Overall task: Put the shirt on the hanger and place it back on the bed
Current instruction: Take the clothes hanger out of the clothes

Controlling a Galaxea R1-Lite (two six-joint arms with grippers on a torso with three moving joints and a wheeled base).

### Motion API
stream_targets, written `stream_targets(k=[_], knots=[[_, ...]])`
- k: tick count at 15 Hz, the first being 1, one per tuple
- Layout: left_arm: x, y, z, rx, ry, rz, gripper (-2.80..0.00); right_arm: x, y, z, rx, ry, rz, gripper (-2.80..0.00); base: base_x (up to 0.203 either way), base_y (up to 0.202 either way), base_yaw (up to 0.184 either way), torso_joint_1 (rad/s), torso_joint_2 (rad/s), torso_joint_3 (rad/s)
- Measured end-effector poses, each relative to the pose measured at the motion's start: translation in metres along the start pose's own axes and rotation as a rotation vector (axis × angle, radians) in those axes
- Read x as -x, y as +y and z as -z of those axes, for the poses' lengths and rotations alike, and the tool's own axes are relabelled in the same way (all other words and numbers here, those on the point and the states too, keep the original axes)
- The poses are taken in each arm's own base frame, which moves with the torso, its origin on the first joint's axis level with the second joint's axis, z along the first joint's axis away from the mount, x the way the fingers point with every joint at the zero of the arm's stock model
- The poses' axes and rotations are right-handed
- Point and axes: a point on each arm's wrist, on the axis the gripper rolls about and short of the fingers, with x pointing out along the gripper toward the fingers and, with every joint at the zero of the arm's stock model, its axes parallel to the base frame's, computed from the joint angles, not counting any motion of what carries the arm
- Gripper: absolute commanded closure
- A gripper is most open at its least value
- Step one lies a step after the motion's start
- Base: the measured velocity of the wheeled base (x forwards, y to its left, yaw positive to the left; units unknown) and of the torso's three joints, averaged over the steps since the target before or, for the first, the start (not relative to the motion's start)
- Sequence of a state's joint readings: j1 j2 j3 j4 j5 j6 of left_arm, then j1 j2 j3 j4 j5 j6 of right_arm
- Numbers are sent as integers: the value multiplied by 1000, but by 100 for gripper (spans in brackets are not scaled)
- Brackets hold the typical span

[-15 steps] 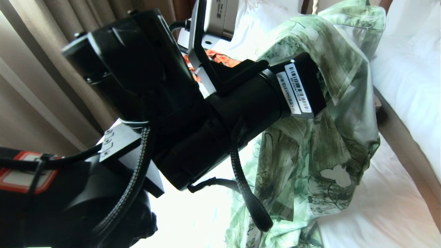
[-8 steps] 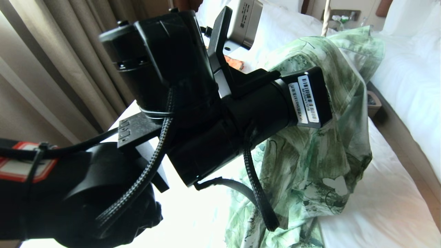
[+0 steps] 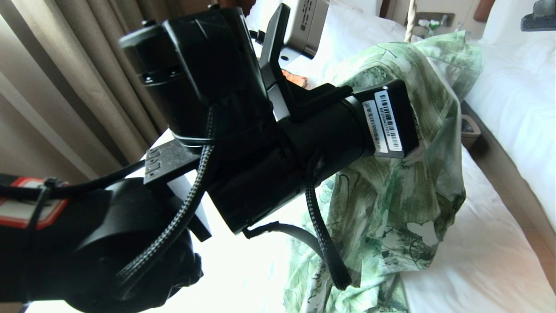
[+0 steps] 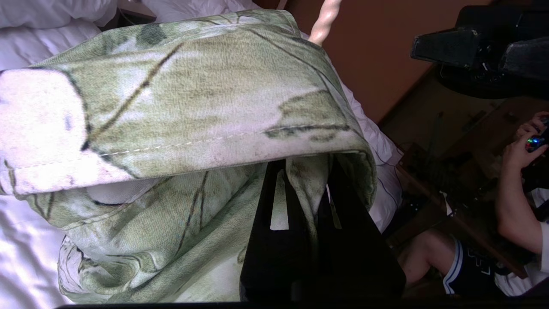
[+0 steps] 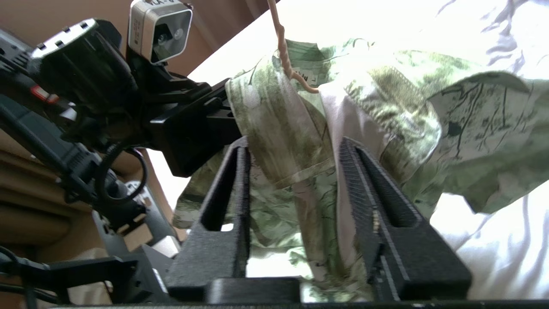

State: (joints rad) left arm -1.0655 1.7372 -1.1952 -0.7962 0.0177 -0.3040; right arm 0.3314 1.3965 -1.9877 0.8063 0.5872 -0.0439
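Note:
The green flower-print shirt [image 3: 412, 195] hangs lifted above the bed [image 3: 478, 269], its lower part trailing on the sheet. My left gripper [image 4: 306, 167] is shut on a fold of the shirt [image 4: 171, 107] just under a hem. Only the hanger's cream twisted stem [image 3: 408, 26] shows, rising from the collar [image 5: 300, 75]; its frame is hidden inside the cloth. My right gripper [image 5: 291, 150] is open, level with the shirt [image 5: 386, 86], and cloth hangs in the gap between its fingers. In the head view it [image 3: 538, 17] sits at the far right.
My left arm [image 3: 217, 130] fills the head view's left half. Curtains [image 3: 87, 87] hang on the left. An orange patterned garment [image 3: 297, 80] lies behind the arm. A second white bed [image 3: 517, 100] lies on the right across a narrow aisle. A seated person [image 4: 514, 206] is beside the bed.
My left arm has stayed at about the same height with the shirt, and the hanger's stem now shows above the collar. My right gripper has come into the head view at the top right.

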Motion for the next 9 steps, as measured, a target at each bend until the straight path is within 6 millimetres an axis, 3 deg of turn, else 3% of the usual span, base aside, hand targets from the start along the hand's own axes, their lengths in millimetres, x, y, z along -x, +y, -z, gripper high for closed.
stream_targets(k=[9], knots=[[5, -2, -5, 1, -7, 8, 0, -36, 3, -5, 182, -35, -19, -280, 0, 0, 0, 0, 0, 0]])
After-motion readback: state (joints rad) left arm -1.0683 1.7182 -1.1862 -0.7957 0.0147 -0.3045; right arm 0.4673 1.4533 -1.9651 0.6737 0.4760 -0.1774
